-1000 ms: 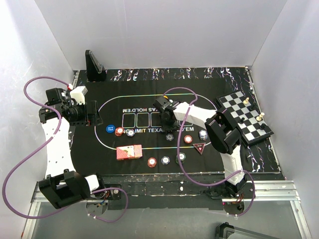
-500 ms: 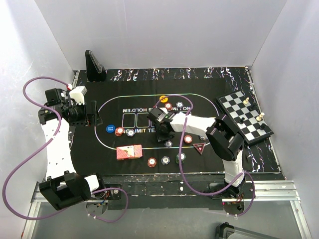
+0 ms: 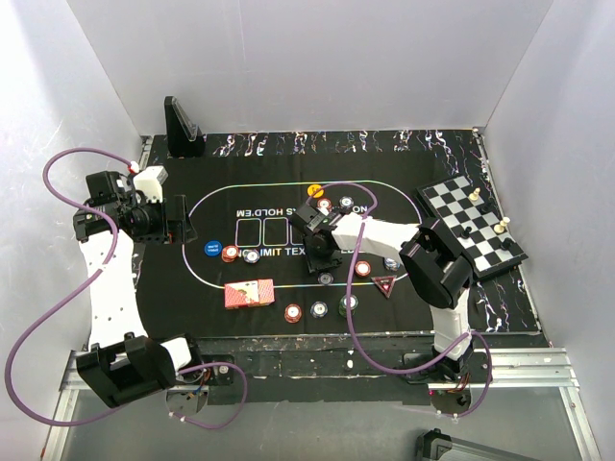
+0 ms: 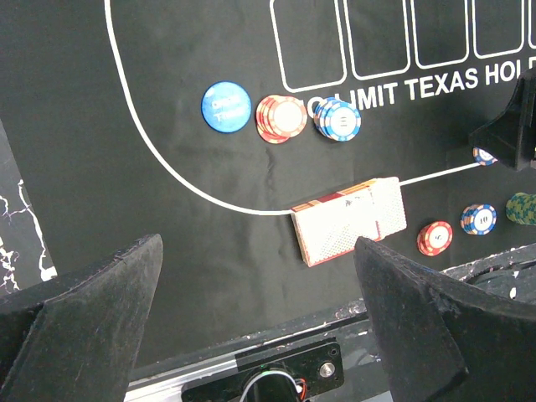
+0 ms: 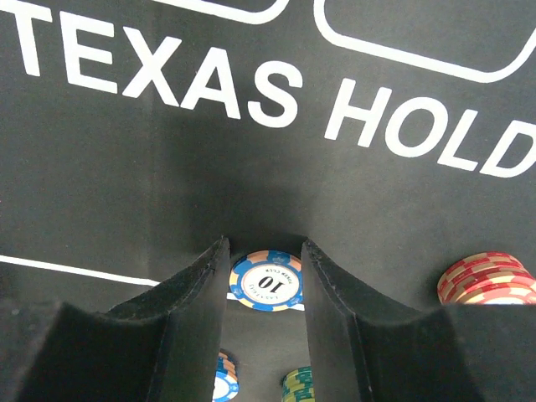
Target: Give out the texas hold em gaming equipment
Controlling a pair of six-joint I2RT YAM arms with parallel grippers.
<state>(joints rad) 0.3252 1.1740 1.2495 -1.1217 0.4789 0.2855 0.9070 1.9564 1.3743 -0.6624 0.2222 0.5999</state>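
Blue-and-white chip sits between right pincer fingers, seemingly gripped.

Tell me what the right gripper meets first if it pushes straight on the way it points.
Most likely the blue-and-white 10 chip, sitting between the fingertips of the right gripper, with the black mat just beneath it. Whether it is already being touched is unclear.
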